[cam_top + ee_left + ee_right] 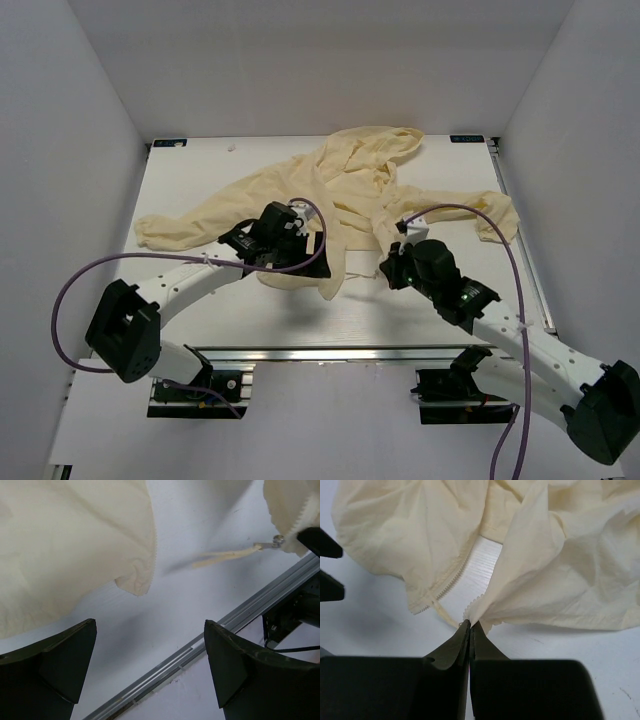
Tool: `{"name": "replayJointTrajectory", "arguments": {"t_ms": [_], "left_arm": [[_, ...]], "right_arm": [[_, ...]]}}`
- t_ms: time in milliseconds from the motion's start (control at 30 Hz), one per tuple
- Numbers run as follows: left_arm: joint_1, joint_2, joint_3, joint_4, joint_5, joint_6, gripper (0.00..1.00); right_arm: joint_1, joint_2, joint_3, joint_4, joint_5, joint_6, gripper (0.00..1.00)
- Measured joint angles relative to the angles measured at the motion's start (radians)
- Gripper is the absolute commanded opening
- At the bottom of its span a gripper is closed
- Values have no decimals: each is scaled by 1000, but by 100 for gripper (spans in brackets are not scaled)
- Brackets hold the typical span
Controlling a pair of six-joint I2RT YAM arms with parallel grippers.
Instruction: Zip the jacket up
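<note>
Jacket (pixel 340 190) is lying spread on the table (pixel 190 180), hood at the far side, front open, bottom hems pointing toward the arm bases. Right gripper (pixel 470 627) is pinching the bottom end of one front panel, jaws closed on the cloth right at the zip edge. Left gripper (pixel 150 645) is hovering above the other panel's bottom corner (pixel 136 584), jaws wide open, holding nothing. Slider (pixel 276 540) with its pull cord (pixel 227 556) is hanging off the panel end the right gripper is holding, well apart from that free corner. Zip teeth (pixel 445 585) are showing along the free panel's edge, unjoined.

My read of the step: bringing the two bottom ends together for seating the pin in the slider. Doing it well means the left arm coming down on the very corner, gripping at the teeth edge rather than loose cloth, and holding that edge flat and untwisted. The right arm should be holding tension so the slider isn't swinging. Risk: thin fabric bunching in the jaws and hiding the pin.
</note>
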Motion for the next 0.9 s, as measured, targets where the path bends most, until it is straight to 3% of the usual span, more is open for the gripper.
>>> {"name": "replayJointTrajectory", "arguments": {"t_ms": [433,700,900], "left_arm": [[-22,202,124,72,-12,-25,96],[-160,365,211,118,17,-60,91],[-272,324,214,89,-3,-79,90]], "right_arm": [[-3,-109,-114,78,-58,-14,0],[-5,-176,-148,191,-50,12,0],[-8,-168,-151,260,56,66,0]]}}
